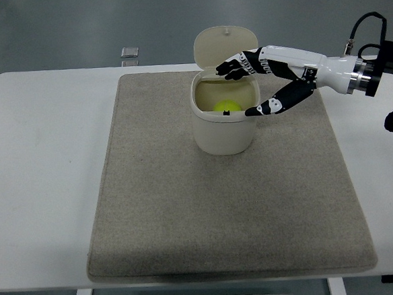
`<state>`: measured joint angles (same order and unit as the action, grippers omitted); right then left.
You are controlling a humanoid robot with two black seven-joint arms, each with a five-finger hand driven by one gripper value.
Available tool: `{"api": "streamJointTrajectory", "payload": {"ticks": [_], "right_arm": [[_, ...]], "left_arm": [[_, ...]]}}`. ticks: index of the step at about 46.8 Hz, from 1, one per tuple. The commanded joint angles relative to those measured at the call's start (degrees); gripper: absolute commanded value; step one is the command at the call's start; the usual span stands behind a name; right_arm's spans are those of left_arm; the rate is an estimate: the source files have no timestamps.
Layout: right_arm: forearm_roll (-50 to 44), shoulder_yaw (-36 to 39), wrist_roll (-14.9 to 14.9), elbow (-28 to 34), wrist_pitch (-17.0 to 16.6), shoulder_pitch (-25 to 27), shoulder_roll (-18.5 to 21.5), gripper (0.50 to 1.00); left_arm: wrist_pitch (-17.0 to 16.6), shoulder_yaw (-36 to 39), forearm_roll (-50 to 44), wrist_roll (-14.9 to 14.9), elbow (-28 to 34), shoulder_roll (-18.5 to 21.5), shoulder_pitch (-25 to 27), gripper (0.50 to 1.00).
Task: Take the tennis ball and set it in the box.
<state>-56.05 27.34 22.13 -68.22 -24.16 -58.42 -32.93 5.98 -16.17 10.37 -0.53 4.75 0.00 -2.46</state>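
The yellow-green tennis ball [226, 107] lies inside the cream box [224, 135], whose hinged lid [226, 47] stands open at the back. My right hand [245, 87] hovers over the box's right rim, fingers spread and holding nothing; the thumb points at the front right rim, the other fingers reach over the back rim. The white forearm [319, 73] stretches away to the right edge. The ball is partly hidden by the box's front wall.
The box stands at the far middle of a grey mat [226, 186] on the white table [42, 165]. A small grey square object [130, 53] lies beyond the mat at the table's far edge.
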Motion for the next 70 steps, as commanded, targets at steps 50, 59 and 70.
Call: {"api": "streamJointTrajectory", "payload": {"ticks": [50,59,70], "right_arm": [[45.31,-0.19,-12.55,16.28,7.63,6.30,2.69,0.909],[55.24,-0.01,-16.68,16.98,9.92,6.38,4.45,0.909],[62.29,0.08,-17.12,19.88,9.92,7.26,6.73,0.909]], "left_arm": [[0.00,0.00,0.00,0.00,0.00,0.00,0.00,0.992],[0.00,0.00,0.00,0.00,0.00,0.00,0.00,0.992],[0.00,0.00,0.00,0.00,0.00,0.00,0.00,0.992]]}}
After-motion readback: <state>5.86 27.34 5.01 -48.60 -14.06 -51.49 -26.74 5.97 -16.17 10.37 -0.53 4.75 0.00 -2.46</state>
